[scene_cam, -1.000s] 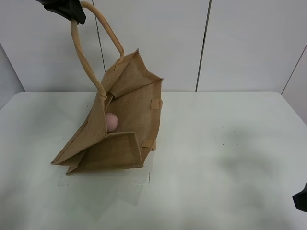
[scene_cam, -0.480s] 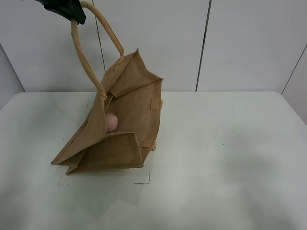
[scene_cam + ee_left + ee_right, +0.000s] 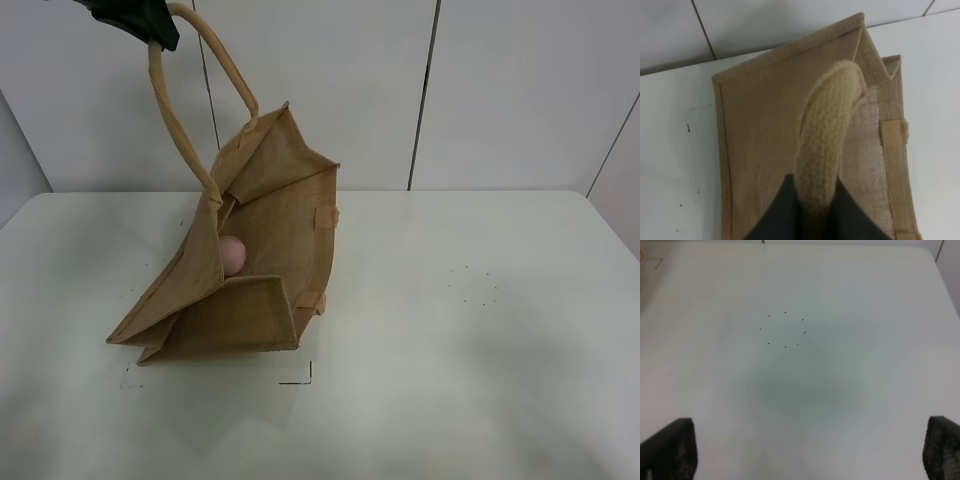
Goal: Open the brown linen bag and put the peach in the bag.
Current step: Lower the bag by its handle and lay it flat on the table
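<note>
The brown linen bag (image 3: pixel 250 290) lies on its side on the white table (image 3: pixel 450 330), its mouth held open toward the right. My left gripper (image 3: pixel 150 25) is shut on the bag's beige loop handle (image 3: pixel 190 100) and holds it high at the top left. The left wrist view shows the handle (image 3: pixel 827 135) pinched between the dark fingers (image 3: pixel 775 215) above the bag (image 3: pixel 760 130). The pink peach (image 3: pixel 231 254) rests inside the bag against its left wall. My right gripper (image 3: pixel 810 455) is open and empty above bare table; it is out of the exterior view.
A ring of small black dots (image 3: pixel 478 285) marks the table right of the bag, and it also shows in the right wrist view (image 3: pixel 784 330). A thin corner mark (image 3: pixel 300 378) lies just in front of the bag. A panelled wall (image 3: pixel 420 90) stands behind.
The right arm, seen at the lower right edge a second ago, has left the exterior view. The bag, peach and left gripper have not moved.
</note>
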